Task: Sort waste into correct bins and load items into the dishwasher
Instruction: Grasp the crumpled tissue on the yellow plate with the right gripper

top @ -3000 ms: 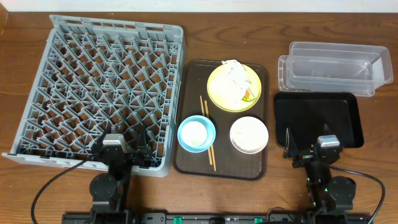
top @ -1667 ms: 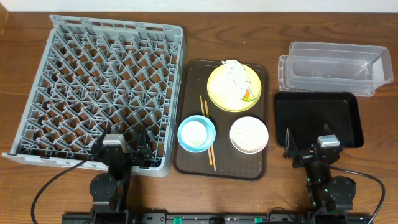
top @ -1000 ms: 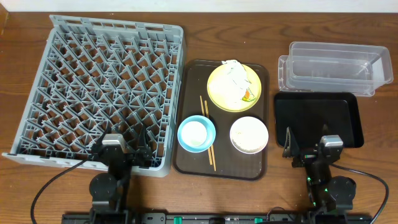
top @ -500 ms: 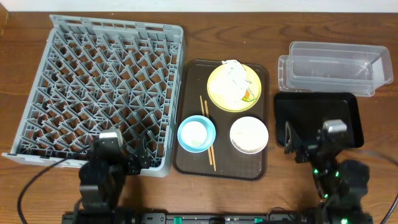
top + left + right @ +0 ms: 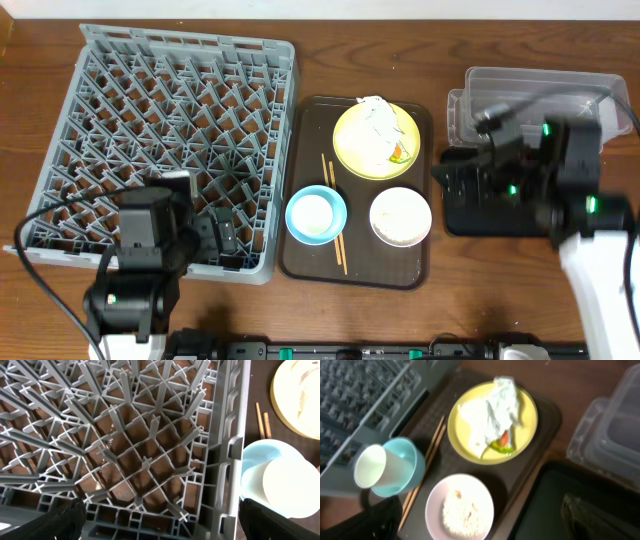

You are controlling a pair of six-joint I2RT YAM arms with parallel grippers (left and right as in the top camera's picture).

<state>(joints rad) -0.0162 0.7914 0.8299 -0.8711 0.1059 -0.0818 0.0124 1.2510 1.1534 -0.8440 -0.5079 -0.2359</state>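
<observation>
On the wooden table (image 5: 330, 60) nothing is sorted yet: rack (image 5: 170, 130) at left, tub (image 5: 530, 95) and black tray (image 5: 482, 215) at right hold nothing. The napkin (image 5: 378, 125), scrap (image 5: 400, 153), rice (image 5: 400, 217), plate (image 5: 350, 145), blue bowl (image 5: 336, 200), cream bowl (image 5: 376, 226), cup (image 5: 312, 215) and chopsticks (image 5: 326, 172) sit on the brown tray (image 5: 310, 125) mid-frame. Your left gripper (image 5: 217, 238) and right gripper (image 5: 462, 182) gape, empty.

Soft, even light falls from above in the overhead view, bright enough for true colours, with only faint shadows under the dish rack (image 5: 170, 130). There the right arm (image 5: 560, 180) is smeared by motion blur and the left arm (image 5: 145, 250) is slightly soft. The left wrist view is crisp on the rack lattice, its near corners dark. The right wrist view is dimmer and blurred throughout: the napkin (image 5: 492, 407) glares white, the black tray (image 5: 540, 505) looks murky
</observation>
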